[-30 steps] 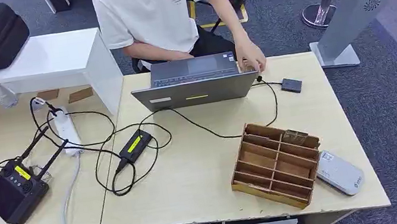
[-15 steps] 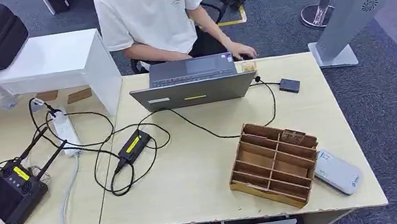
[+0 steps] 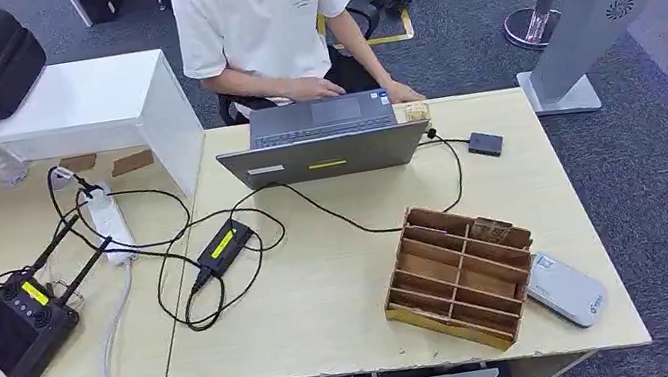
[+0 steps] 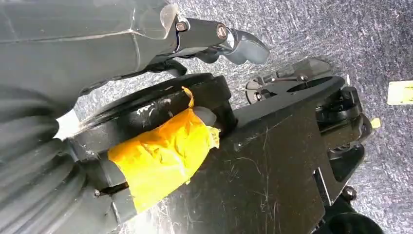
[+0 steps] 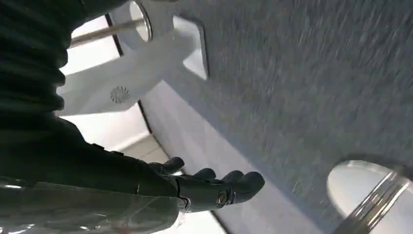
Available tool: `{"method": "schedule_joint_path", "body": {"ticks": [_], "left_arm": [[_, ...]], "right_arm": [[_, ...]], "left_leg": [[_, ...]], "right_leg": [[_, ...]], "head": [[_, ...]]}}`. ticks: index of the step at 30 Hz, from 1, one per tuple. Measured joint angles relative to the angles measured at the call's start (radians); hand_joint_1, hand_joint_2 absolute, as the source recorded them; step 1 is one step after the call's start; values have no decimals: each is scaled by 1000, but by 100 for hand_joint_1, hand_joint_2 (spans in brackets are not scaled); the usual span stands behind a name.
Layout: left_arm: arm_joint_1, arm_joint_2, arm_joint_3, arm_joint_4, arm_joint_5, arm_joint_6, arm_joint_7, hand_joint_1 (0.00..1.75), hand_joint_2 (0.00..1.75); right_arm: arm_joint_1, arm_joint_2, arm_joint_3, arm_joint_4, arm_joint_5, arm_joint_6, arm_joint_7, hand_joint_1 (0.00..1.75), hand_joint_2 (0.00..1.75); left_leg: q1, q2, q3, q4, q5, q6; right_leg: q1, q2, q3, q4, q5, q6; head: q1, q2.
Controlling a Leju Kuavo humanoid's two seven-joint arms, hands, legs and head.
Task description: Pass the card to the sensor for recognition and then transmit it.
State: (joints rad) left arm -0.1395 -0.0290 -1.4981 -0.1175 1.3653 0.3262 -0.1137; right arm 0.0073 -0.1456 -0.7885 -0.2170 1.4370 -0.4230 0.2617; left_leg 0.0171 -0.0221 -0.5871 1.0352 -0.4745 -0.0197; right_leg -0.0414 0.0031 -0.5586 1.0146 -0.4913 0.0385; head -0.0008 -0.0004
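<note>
A wooden divider box point(image 3: 460, 276) stands on the table's right part, and a brown card point(image 3: 493, 227) sits in its far right compartment. A white flat sensor point(image 3: 566, 290) lies just right of the box, near the table's front edge. Another small brown card-like piece point(image 3: 416, 112) lies by the laptop's far right corner. My left hand point(image 4: 214, 39) hangs over the carpet with nothing in it. My right hand point(image 5: 214, 187) also hangs low, its fingers slightly curled and close together, holding nothing.
A person in a white shirt point(image 3: 267, 17) sits behind an open laptop point(image 3: 322, 140). A small black box point(image 3: 486, 143), cables, a power strip point(image 3: 111, 222) and a black controller point(image 3: 19, 324) lie on the table. A grey stand point(image 3: 586, 17) is at the far right.
The person's hand has drawn back to the table's far edge right of the laptop, leaving the small brown piece there. The head view has shifted slightly.
</note>
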Motion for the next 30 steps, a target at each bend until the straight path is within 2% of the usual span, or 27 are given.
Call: {"method": "schedule_joint_path", "body": {"ticks": [4, 8, 15, 16, 21, 22, 26, 30], "left_arm": [[-2, -1, 0, 0, -3, 1, 9, 0, 175], [-4, -2, 0, 0, -4, 3, 18, 0, 175], [-10, 2, 0, 0, 28, -63, 47, 0, 175], [-12, 3, 0, 0, 31, -71, 54, 0, 0], [-14, 3, 0, 0, 34, -79, 82, 0, 0], [-14, 3, 0, 0, 34, -80, 86, 0, 175], [-17, 3, 0, 0, 37, -86, 100, 0, 175], [-21, 4, 0, 0, 38, -88, 111, 0, 175]], "right_arm": [[-13, 82, 5, 10, 21, 34, 8, 0, 175], [-21, 137, 7, 15, 25, 46, 6, 0, 175], [-25, 223, 12, 19, 27, 80, -3, 0, 175], [-26, 234, 14, 20, 38, 91, -4, 0, 175], [-31, 273, 33, 27, 57, 149, -3, 0, 175], [-32, 278, 35, 28, 57, 170, -1, 0, 175], [-36, 297, 40, 31, 53, 225, -11, 0, 175], [-38, 308, 40, 31, 43, 233, -39, 0, 175]], "left_leg": [[0, 0, 0, 0, 1, -1], [0, -1, 0, 0, 1, -1], [0, -1, 0, 0, 1, -1], [0, -1, 0, 0, 1, -1], [0, -1, 0, 0, 1, -1], [0, -1, 0, 0, 1, -1], [0, -1, -1, 0, 1, -1], [0, -1, 0, 0, 1, -1]], "right_leg": [[0, 0, 0, 0, 0, 0], [0, 0, 0, 0, 0, 0], [0, 0, 0, 0, 0, 0], [0, 0, 0, 0, 0, 0], [0, 0, 0, 0, 0, 0], [0, 0, 0, 0, 0, 0], [0, 0, 0, 0, 0, 0], [0, 0, 0, 0, 0, 0]], "head": [[1, 0], [0, 0], [0, 0], [0, 0], [0, 0], [0, 0], [0, 0], [0, 0]]}}
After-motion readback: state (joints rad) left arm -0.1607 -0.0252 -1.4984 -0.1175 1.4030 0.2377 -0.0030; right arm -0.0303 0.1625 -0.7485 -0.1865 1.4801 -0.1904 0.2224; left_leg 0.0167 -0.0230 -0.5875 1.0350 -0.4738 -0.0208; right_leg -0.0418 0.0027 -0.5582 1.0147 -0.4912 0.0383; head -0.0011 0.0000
